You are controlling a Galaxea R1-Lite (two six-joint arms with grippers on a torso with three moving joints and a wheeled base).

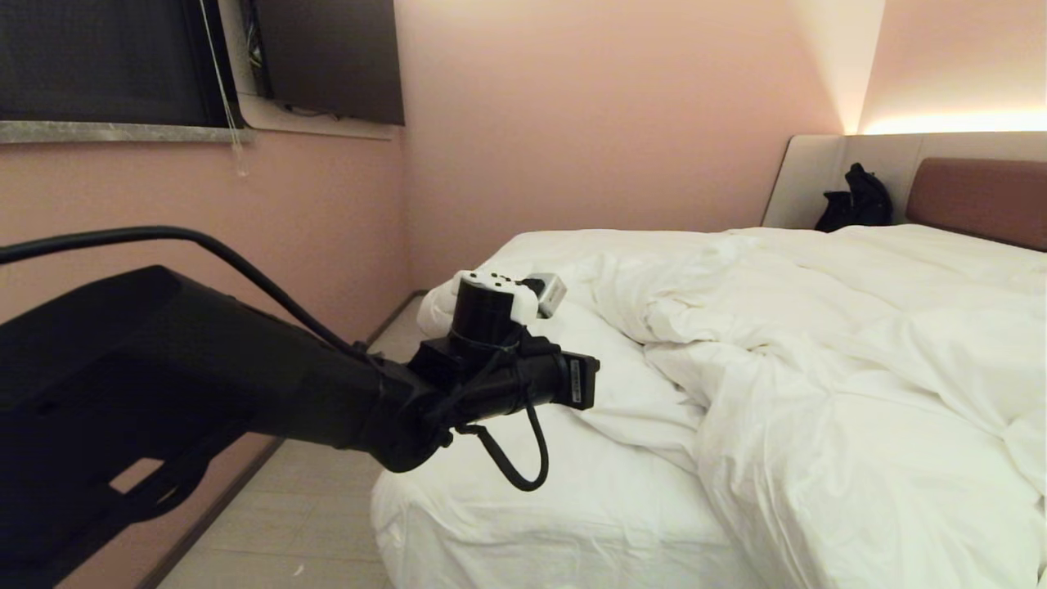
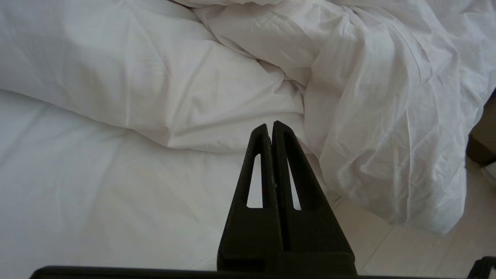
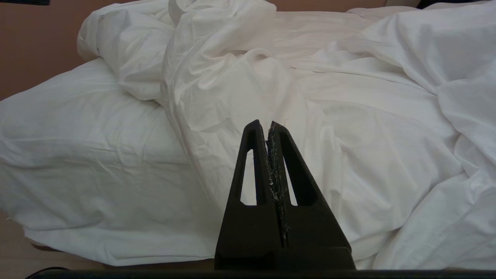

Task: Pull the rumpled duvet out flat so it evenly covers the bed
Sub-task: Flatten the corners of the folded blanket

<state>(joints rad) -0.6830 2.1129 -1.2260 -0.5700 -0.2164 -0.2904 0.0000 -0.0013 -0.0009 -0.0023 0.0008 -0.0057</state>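
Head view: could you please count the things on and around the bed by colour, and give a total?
White: 2, the duvet and the bare fitted sheet on the bed.
Black: 3, the bag by the headboard, the wall screen, and the left arm with its gripper.
Total: 5

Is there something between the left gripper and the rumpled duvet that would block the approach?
Nothing visible does. In the left wrist view the left gripper, jaws shut and empty, points over bare fitted sheet at the duvet, apart from it. The right gripper, also shut, faces the duvet too.
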